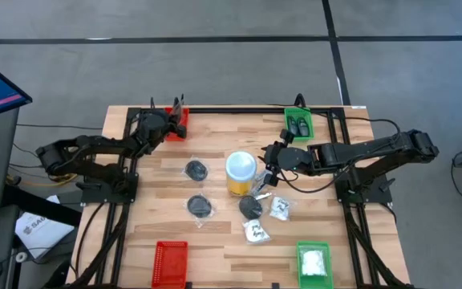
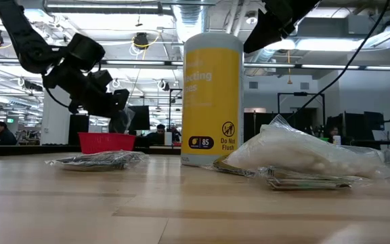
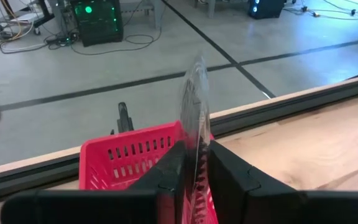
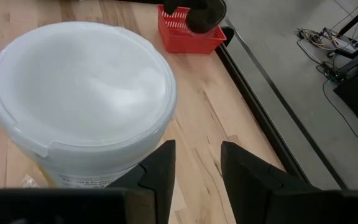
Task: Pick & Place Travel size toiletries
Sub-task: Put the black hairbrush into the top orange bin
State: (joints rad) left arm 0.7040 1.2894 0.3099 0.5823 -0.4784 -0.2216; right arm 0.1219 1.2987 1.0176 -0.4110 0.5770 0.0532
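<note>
While the left gripper (image 3: 194, 180) pinches a clear flat packet (image 3: 194, 106) above the red slotted tray (image 3: 129, 155) for release, the right gripper (image 4: 194, 163) hangs part-open, empty.

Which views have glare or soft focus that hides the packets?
Low view: ceiling lights blow out overhead, the near table edge is soft, and the white packet and yellow jar stay readable. Left wrist view: the clear packet in the left tool shows edge-on with a sheen. Right wrist view: the pale lid looks washed out. High view: evenly lit.
</note>
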